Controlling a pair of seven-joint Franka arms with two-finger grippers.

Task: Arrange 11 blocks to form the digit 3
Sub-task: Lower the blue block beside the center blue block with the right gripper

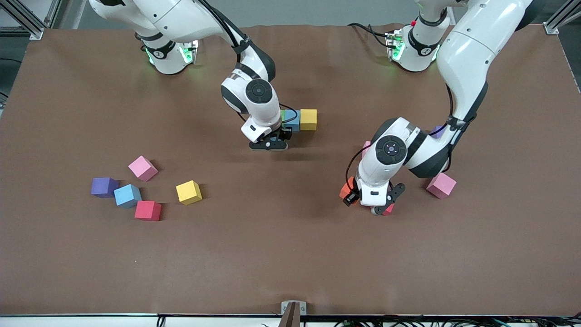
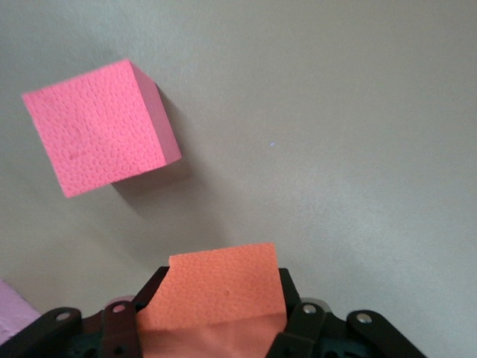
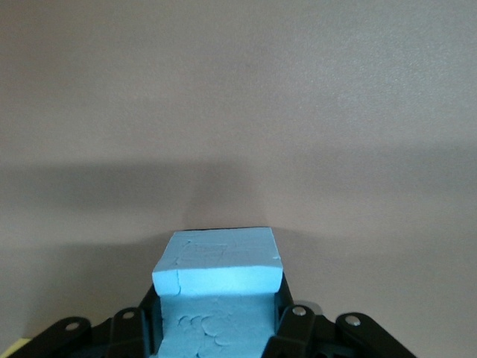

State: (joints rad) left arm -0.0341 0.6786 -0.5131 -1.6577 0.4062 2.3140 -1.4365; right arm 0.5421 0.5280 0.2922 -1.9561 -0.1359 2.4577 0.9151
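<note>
Right claw: drawn narrow and clamped on a light blue block, pinched across 2 opposite faces, with the block's free end standing clear. Low over the counter, upper centre of the front view. Just beside a short row of 3 touching cubes: green block, blue row block, yellow row block.

Left claw: closed on an orange block with the same 2-face pinch. Low over the counter in the middle band of the front view, toward the left arm's end. Close by but apart from the held cube, a pink block flat on the counter.

Handling, as a judgement: pitted matte foam, so probably very light, soft enough to dent and not slippery. Creases already visible on the blue cube's held face. Best taken square on 2 flat opposite faces, centred, with only a gentle squeeze. A corner grip would likely twist the cube on release.

Farther out, toward the right arm's end and lower in the front view, 5 loose cubes in a cluster: rose block, purple cube, pale blue block, red block, yellow block. Purple one not needed for the 3.
</note>
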